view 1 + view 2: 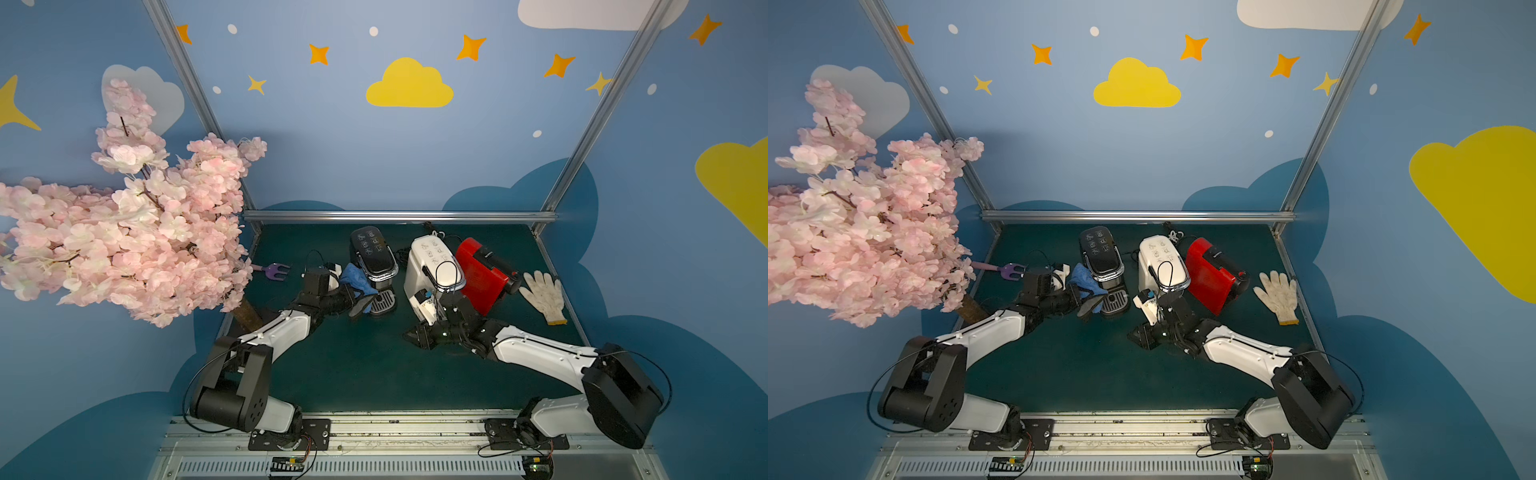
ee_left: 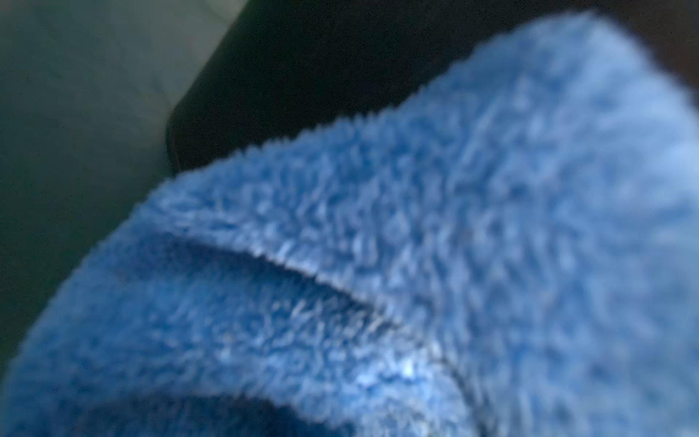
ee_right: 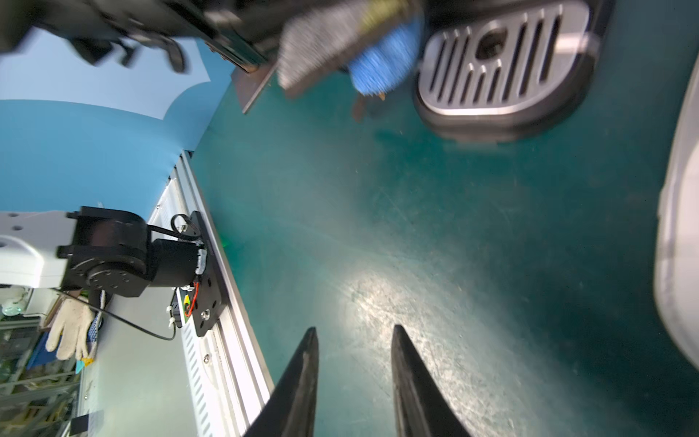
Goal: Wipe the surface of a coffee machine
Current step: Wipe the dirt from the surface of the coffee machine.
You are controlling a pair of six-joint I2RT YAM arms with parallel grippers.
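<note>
— Where's the coffee machine (image 1: pixel 374 257)?
— The black one stands far centre on the table (image 1: pixel 353 374). My left claw (image 1: pixel 354 291) pinches the blue cloth (image 1: pixel 355 279) tight against its left side; my right claw (image 3: pixel 354 329) hangs part-open, empty, near the white machine (image 1: pixel 432 266).

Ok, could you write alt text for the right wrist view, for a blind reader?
The right hand is open and empty, its two black fingers apart above the green table. Beyond them are a slotted metal drip tray and, beside it, a blue cloth; a white coffee machine shows at the edge.
</note>
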